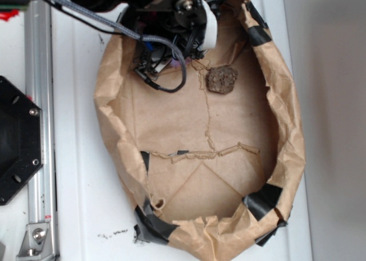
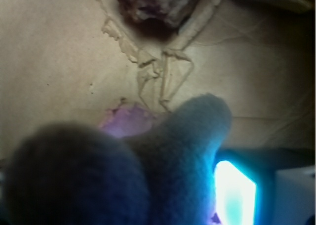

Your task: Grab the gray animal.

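Exterior view: a brown paper basin point(image 1: 123, 109) with taped rim sits on the white surface point(image 1: 80, 175). The brown rock-like lump point(image 1: 222, 79) lies on the paper floor near the far rim. The arm comes in over that rim just beside the lump, and the claw point(image 1: 171, 55) is buried under cables and housing. The gray animal cannot be made out here; presumably it is under the arm.

Wrist view: gray animal point(image 2: 148, 170) fills the lower frame, very close and blurred, with one rounded gray limb or ear reaching up toward the lump point(image 2: 155, 5), which sits apart across creased paper. Fingertips are not distinguishable, so I cannot tell how wide the claw stands or whether it grips the plush.

Judgement: the step is the grasp itself, at or around closure. Next move calls for confirming a firm pinch on the soft body, then a straight lift clear of the lump and the basin wall.
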{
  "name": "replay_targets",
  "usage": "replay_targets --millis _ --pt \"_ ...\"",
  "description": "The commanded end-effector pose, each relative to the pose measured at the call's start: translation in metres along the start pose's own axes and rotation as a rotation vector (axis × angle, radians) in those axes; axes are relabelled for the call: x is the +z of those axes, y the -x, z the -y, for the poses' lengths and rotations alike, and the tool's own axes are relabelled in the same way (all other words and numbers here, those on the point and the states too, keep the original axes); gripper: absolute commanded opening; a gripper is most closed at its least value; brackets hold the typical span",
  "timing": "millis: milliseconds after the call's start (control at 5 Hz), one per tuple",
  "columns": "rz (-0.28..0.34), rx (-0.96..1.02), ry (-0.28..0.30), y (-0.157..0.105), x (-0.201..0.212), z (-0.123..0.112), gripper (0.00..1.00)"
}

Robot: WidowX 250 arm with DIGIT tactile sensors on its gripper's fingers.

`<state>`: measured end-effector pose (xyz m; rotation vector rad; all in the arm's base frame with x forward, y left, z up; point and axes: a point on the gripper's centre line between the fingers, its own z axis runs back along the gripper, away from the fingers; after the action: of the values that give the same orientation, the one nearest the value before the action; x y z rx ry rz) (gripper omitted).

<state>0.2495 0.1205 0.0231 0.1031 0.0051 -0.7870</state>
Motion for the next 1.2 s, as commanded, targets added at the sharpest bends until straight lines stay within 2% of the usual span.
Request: replay_targets --millis 0,200,400,600,800,1000 --pt "0.110 0.027 -0.027 -0.054 0.090 0.024 0.00" --pt "0.130 0.106 -0.015 -0.081 0.130 0.044 0.00" --pt "0.035 0.326 0.041 -0.090 0.155 0.057 0.00" --pt "0.078 0.579 0.127 -0.079 0.158 0.057 0.00" --pt "0.239 0.826 0.118 -0.066 0.165 0.051 0.00" --pt "0.280 1.076 0.101 -0.063 0.168 0.048 0.00"
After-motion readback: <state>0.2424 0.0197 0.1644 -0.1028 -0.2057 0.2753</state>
